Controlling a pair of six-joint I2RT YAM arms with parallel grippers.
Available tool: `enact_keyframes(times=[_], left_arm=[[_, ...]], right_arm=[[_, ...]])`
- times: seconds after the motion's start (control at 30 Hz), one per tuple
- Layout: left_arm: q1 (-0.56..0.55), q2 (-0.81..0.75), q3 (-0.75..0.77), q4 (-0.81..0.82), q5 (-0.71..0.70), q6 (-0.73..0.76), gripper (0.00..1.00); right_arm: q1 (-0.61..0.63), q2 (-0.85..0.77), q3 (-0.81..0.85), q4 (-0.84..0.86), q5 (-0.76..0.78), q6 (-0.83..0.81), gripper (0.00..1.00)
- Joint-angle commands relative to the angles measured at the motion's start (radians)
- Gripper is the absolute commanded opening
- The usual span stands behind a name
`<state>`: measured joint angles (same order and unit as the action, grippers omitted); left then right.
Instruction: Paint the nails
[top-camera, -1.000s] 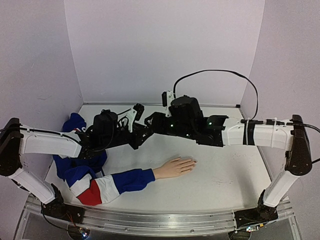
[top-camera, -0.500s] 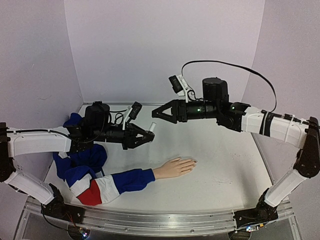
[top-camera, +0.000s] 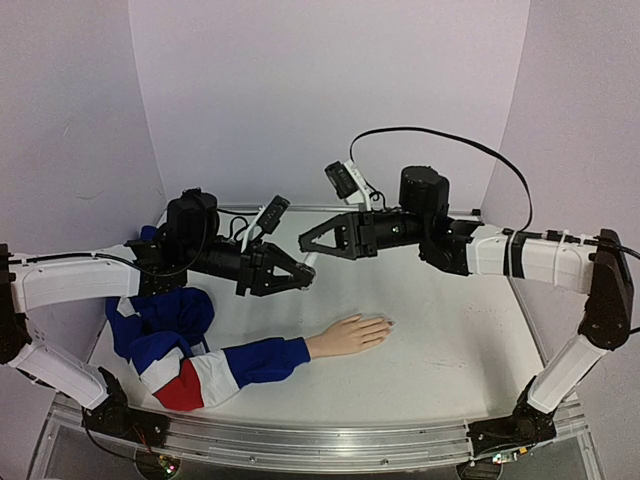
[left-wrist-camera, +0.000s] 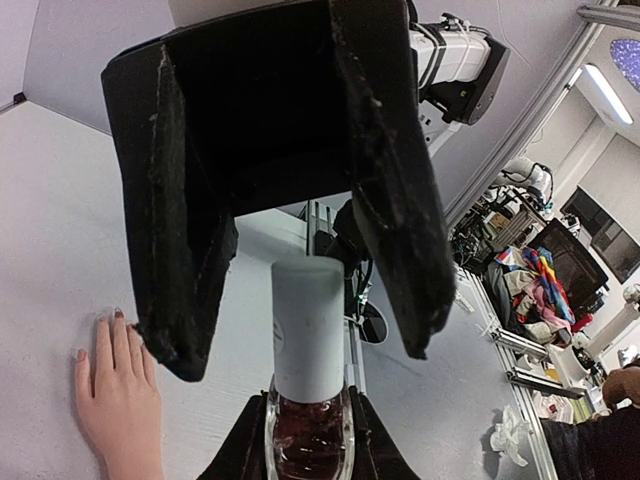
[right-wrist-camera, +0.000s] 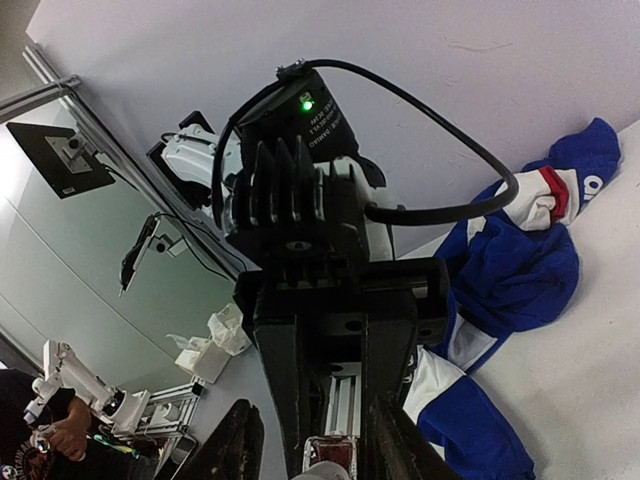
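My left gripper (top-camera: 302, 272) is shut on the small dark polish bottle (left-wrist-camera: 309, 440), holding it off the table with its pale cap (left-wrist-camera: 309, 330) pointing at the right arm. My right gripper (top-camera: 306, 242) is open. In the left wrist view its black fingers (left-wrist-camera: 180, 250) stand on either side of the cap without touching it. The bottle also shows at the bottom edge of the right wrist view (right-wrist-camera: 328, 462). The peach mannequin hand (top-camera: 350, 333) lies palm down on the table below both grippers, with its tiny nails (top-camera: 388, 322) at the fingertips. It also shows in the left wrist view (left-wrist-camera: 110, 395).
The blue, white and red sleeve (top-camera: 230, 365) runs left from the hand into a bunched heap of cloth (top-camera: 160, 315) under the left arm. White walls close the back and both sides. The right arm's black cable (top-camera: 440, 135) loops above it.
Both arms have lifted from a low huddle at the table's middle. The right gripper has since come down and left, so its open fingers now straddle the bottle's cap.
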<state>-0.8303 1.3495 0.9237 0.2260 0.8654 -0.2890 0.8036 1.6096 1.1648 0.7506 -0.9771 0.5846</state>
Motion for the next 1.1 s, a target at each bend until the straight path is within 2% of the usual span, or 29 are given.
enact_keyframes(times=[0.0, 0.27, 0.37, 0.4, 0.47, 0.53, 0.67, 0.8, 0.87, 0.97, 1.07], left_arm=[[0.002, -0.017, 0.062, 0.035, 0.036, -0.007, 0.00], [0.002, -0.019, 0.068, 0.035, 0.005, 0.001, 0.00], [0.002, -0.022, 0.067, 0.036, -0.034, 0.004, 0.00], [0.002, -0.027, 0.065, 0.036, -0.059, 0.007, 0.00], [0.002, -0.037, 0.059, 0.036, -0.146, 0.013, 0.00], [0.002, -0.051, 0.050, 0.036, -0.290, 0.026, 0.00], [0.002, -0.050, 0.064, 0.050, -0.597, 0.058, 0.00], [0.000, 0.020, 0.108, 0.165, -0.751, 0.121, 0.00], [0.000, 0.076, 0.140, 0.212, -0.791, 0.153, 0.00], [-0.010, 0.155, 0.149, 0.298, -0.851, 0.183, 0.00], [-0.023, 0.193, 0.122, 0.370, -0.928, 0.199, 0.00]], right_arm=[[0.011, 0.008, 0.001, 0.121, -0.049, 0.033, 0.34], [0.027, 0.019, -0.005, 0.138, -0.051, 0.038, 0.21], [0.033, 0.016, -0.011, 0.142, -0.042, 0.037, 0.04], [0.037, 0.015, -0.014, 0.141, -0.034, 0.037, 0.00], [0.044, 0.013, -0.025, 0.140, 0.001, 0.033, 0.00], [0.051, 0.016, -0.037, 0.118, 0.062, 0.029, 0.00], [0.093, 0.016, -0.033, -0.031, 0.320, -0.025, 0.00], [0.200, 0.054, 0.053, -0.259, 0.835, -0.012, 0.00], [0.240, 0.093, 0.105, -0.378, 1.078, 0.107, 0.00], [0.289, 0.136, 0.143, -0.428, 1.236, 0.287, 0.00], [0.320, 0.167, 0.199, -0.449, 1.294, 0.341, 0.00]])
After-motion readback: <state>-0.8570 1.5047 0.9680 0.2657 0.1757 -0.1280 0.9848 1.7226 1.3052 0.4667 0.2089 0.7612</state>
